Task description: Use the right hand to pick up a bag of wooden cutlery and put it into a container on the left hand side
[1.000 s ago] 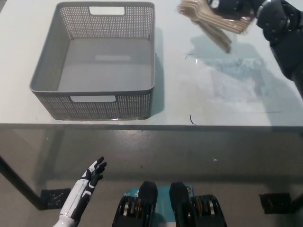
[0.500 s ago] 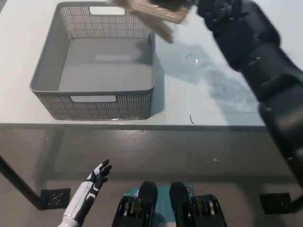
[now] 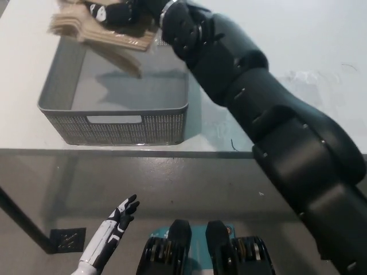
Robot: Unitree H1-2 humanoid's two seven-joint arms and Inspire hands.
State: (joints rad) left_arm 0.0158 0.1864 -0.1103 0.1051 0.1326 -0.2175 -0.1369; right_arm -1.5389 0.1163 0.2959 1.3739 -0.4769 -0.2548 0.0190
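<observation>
Black fingers of the right hand are clamped on the bag of wooden cutlery, hanging above the grey mesh container on the pale counter. White left hand rests low, fingers apart, over the grey floor.

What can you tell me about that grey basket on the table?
The grey basket is a rectangular bin that looks like plastic, with perforated mesh-like walls, a solid floor and a slot handle in its near wall. It stands upright on the white table, nothing visible on its floor. The black right hand holds the bag of wooden cutlery above it.
</observation>
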